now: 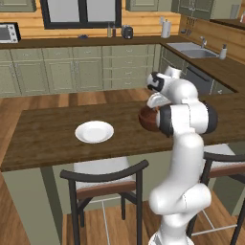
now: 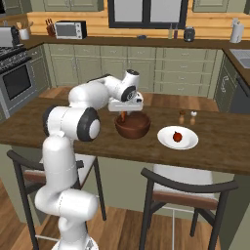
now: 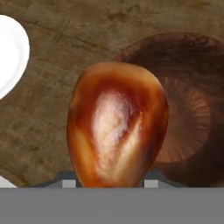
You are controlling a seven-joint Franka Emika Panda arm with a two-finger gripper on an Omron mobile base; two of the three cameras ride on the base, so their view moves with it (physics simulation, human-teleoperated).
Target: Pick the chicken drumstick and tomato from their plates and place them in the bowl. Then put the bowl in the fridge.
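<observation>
My gripper is shut on the dark reddish-brown chicken drumstick, which hangs just over the left rim of the dark-brown bowl on the wooden counter. In the hand view the drumstick bulks large in front, with the bowl below and to its right. The red tomato lies on a white plate to the right of the bowl. A second white plate has nothing on it and lies left of the bowl, which my arm partly hides. The fridge is out of view.
Two small shakers stand behind the tomato plate. Two dark chairs are tucked under the counter's near edge. A white plate edge shows at the hand view's left. Cabinets, a sink and a stove line the far walls.
</observation>
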